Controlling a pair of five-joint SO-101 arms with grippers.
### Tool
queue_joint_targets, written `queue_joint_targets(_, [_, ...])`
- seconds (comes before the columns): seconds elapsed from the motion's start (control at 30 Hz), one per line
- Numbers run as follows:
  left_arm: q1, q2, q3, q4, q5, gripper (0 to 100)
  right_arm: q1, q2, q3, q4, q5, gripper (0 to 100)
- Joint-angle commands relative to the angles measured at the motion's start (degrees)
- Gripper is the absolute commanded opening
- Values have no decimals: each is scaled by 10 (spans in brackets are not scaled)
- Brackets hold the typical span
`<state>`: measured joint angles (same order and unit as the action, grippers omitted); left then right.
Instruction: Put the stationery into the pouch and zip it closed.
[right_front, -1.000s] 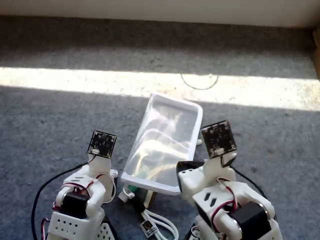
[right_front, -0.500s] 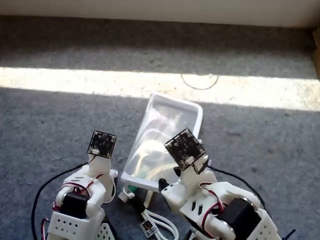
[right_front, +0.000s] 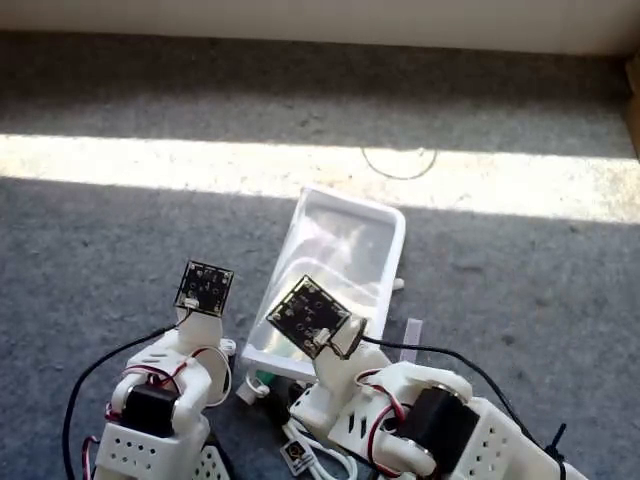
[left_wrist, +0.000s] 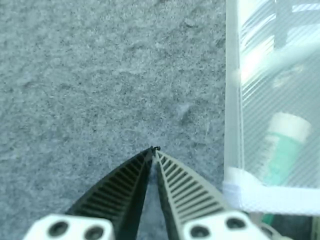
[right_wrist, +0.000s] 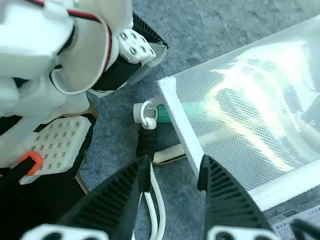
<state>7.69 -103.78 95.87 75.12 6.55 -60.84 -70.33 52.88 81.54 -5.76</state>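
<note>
A translucent white mesh pouch lies on the grey carpet between the two arms. A green and white tube shows through its wall, and a green item pokes out at its near end beside a white zip ring. My right gripper hangs open over that near corner of the pouch, with a fingertip by the black cord. My left gripper is shut and empty over bare carpet, just beside the pouch's long edge.
A white cable with a black plug lies between the arm bases. A clear strip lies on the carpet right of the pouch. A thin wire loop sits in the sunlit band farther out. The left arm's body is close to the right gripper.
The right arm has swung leftward and now leans over the pouch's near end. The left arm and the pouch have stayed where they were.
</note>
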Motion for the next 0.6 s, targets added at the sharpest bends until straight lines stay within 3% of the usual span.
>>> queue_joint_targets(0.0, [-4,-3,14,3,4,7,-27,22,41,-70,1,162])
queue_joint_targets(0.23, [-4,-3,14,3,4,7,-94,27,142,-182,2,163])
queue_joint_targets(0.57, [-4,-3,14,3,4,7,-99,28,190,-237,2,163])
